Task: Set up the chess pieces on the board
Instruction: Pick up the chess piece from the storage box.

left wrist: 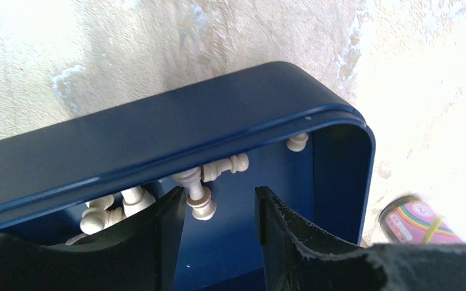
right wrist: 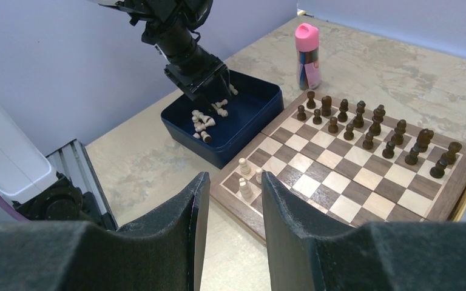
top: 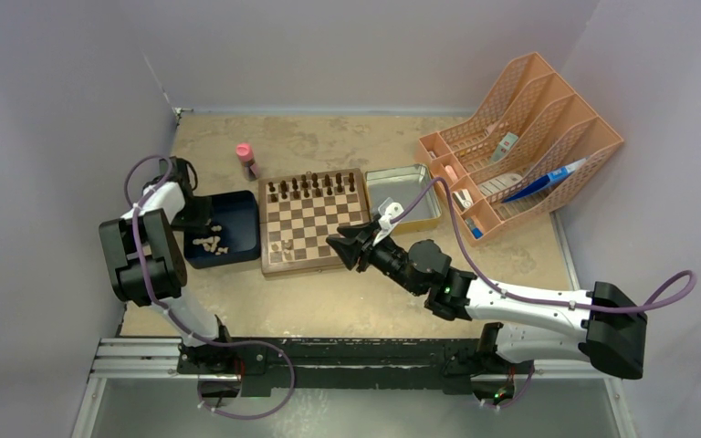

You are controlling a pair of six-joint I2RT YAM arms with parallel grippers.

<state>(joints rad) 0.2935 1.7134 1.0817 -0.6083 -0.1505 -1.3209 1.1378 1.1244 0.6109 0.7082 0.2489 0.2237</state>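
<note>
The chessboard [top: 319, 233] lies mid-table, also in the right wrist view [right wrist: 340, 182]. Dark pieces [top: 315, 187] stand in two rows on its far side [right wrist: 370, 130]. Three pale pieces [top: 281, 248] stand at its near left corner [right wrist: 244, 185]. More pale pieces [top: 208, 243] lie loose in the dark blue tray [top: 237, 214] left of the board. My left gripper [left wrist: 220, 212] is open inside the tray, with a lying pale piece [left wrist: 199, 203] close to its left finger and not gripped. My right gripper [right wrist: 235, 182] is open and empty, high over the board's near edge [top: 340, 245].
A pink bottle [top: 245, 160] stands behind the tray and the board's far left corner. A metal tin [top: 402, 196] lies right of the board. An orange file organizer [top: 520, 137] fills the far right. Walls close in at the left and back.
</note>
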